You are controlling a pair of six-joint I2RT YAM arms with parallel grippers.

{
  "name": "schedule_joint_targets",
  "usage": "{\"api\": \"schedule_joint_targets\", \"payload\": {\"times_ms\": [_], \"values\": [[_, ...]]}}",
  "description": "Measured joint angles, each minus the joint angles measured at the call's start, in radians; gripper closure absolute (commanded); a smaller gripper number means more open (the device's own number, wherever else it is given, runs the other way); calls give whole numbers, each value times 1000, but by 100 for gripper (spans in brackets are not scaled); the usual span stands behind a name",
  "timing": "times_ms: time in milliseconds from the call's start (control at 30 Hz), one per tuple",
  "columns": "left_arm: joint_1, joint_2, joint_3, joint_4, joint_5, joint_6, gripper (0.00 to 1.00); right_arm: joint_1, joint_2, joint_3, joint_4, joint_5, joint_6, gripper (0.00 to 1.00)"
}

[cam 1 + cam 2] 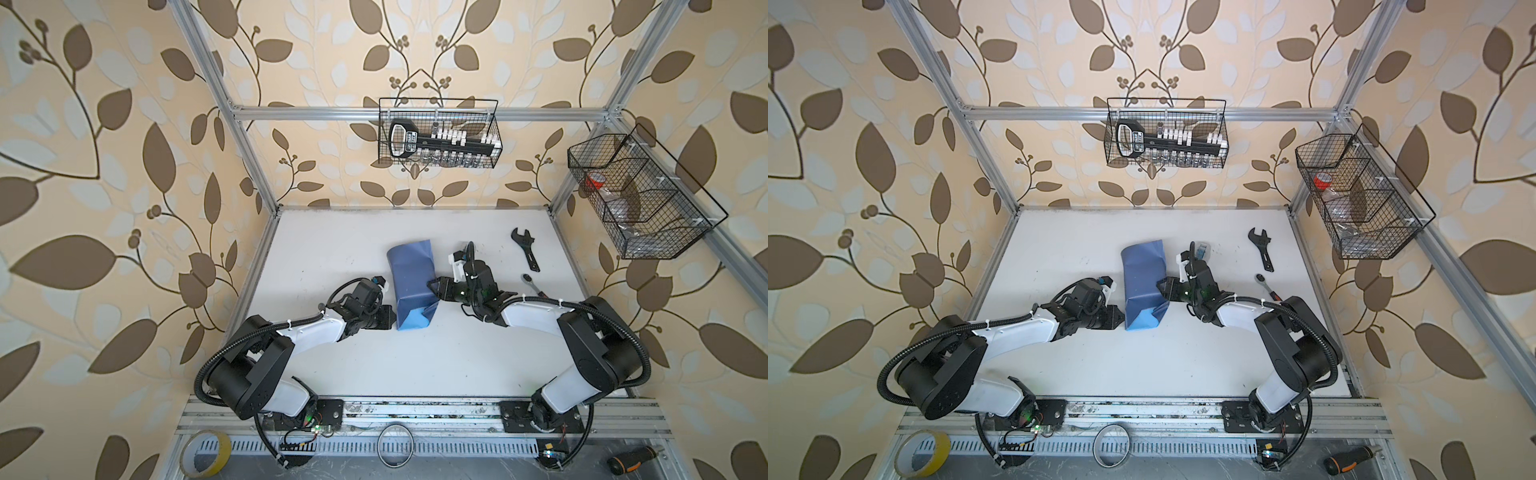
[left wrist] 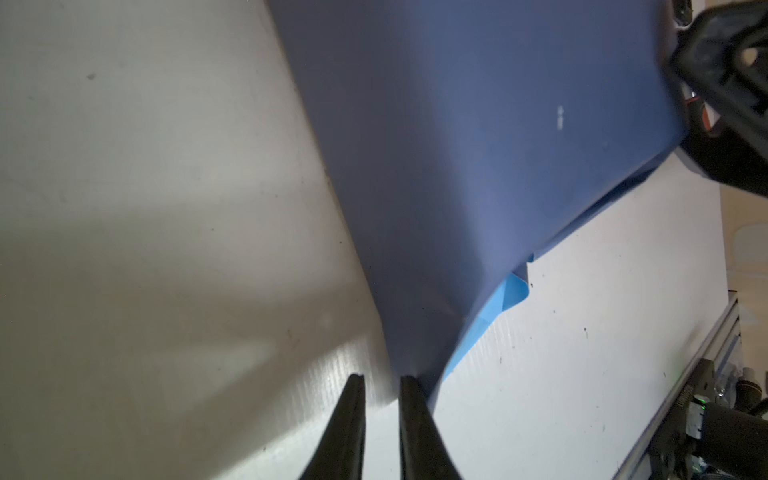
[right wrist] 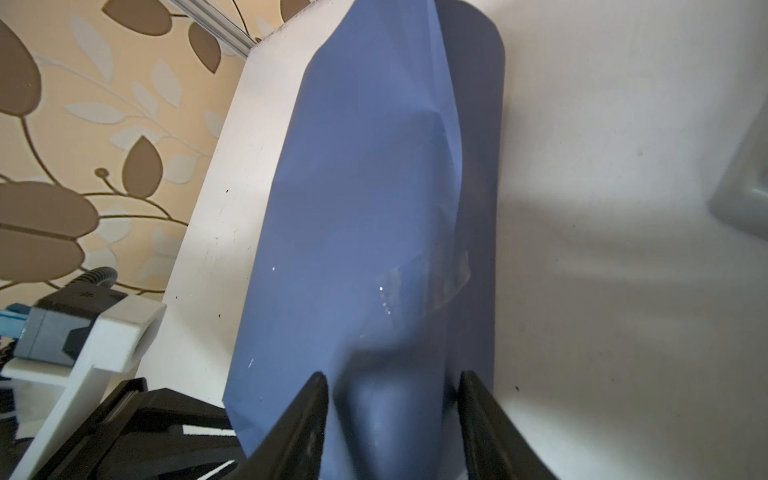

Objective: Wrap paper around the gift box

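The paper [image 1: 411, 286] [image 1: 1144, 286] lies mid-table folded into a long slate-blue bundle, its light-blue face showing at the near end [image 1: 415, 320]. The gift box is hidden. A strip of clear tape [image 3: 424, 282] crosses the paper's seam. My left gripper [image 1: 392, 319] [image 2: 381, 378] sits at the bundle's near left corner. Its jaws stand a narrow gap apart with bare table between them, and the paper's corner [image 2: 478, 145] meets one fingertip [image 2: 409, 380]. My right gripper [image 1: 432, 286] [image 3: 392, 378] is at the bundle's right side, jaws wide, straddling a bulge of paper [image 3: 365, 208].
A black wrench [image 1: 525, 249] and a ratchet [image 1: 534, 284] lie on the table to the right, behind the right arm. Wire baskets hang on the back rail [image 1: 438, 133] and the right rail [image 1: 640, 195]. A tape roll [image 1: 205, 453] and a screwdriver [image 1: 631, 459] lie in front of the arm bases.
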Motion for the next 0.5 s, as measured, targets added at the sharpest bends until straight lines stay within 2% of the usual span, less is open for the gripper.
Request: {"api": "schedule_joint_targets", "payload": {"times_ms": [200,500], "values": [[-16,3,0,34,-1,-15,82,13,2,0,3,0,7,49],[-51,58,2,75,-12,-37,77,18,12,-1,17,0,12,49]]}}
